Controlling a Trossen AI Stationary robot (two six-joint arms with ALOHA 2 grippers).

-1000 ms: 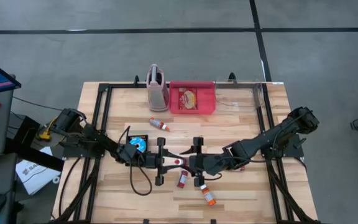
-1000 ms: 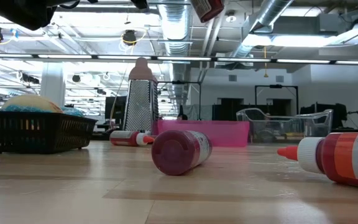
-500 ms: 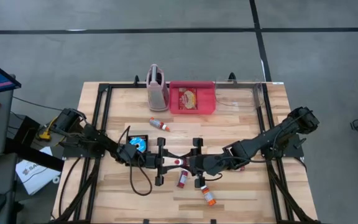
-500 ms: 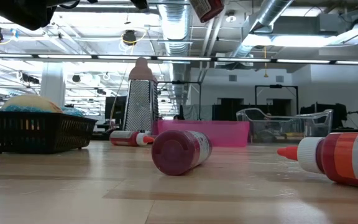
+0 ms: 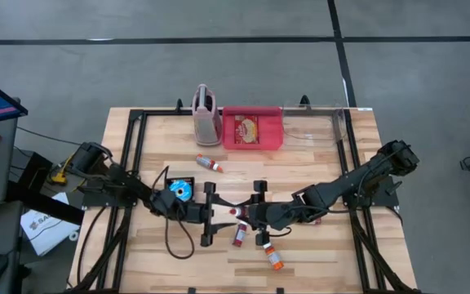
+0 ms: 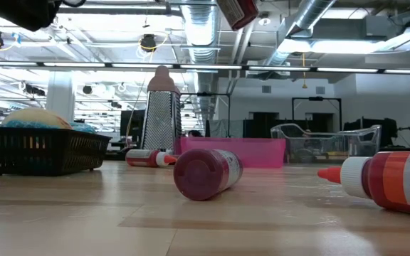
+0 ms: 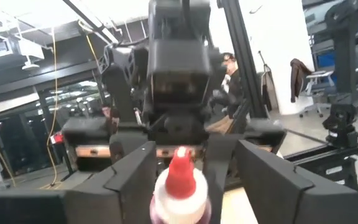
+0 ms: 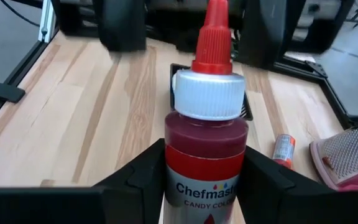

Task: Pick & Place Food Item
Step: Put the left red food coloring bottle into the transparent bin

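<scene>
Right gripper [image 5: 249, 216] mid-table, raised, fingers [image 8: 143, 180] pinching a red Chefmaster bottle [image 8: 206, 134], nozzle toward the left arm. Left gripper [image 5: 217, 214] just left of it, fingers [image 7: 132, 169] spread clear of the nozzle. Two more bottles [image 5: 241, 235] lie below; red tray [image 5: 252, 129] at far edge.

bottle [image 5: 237, 213] between hands, grater [image 5: 206, 114] behind

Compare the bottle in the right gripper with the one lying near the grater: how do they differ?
The held bottle is clamped in the right gripper, off the table; the far bottle lies flat near the grater, touched by nothing. The held one sits mid-table between both arms; the far one is nearer the pink tray. Both are red bottles with red tips.
</scene>
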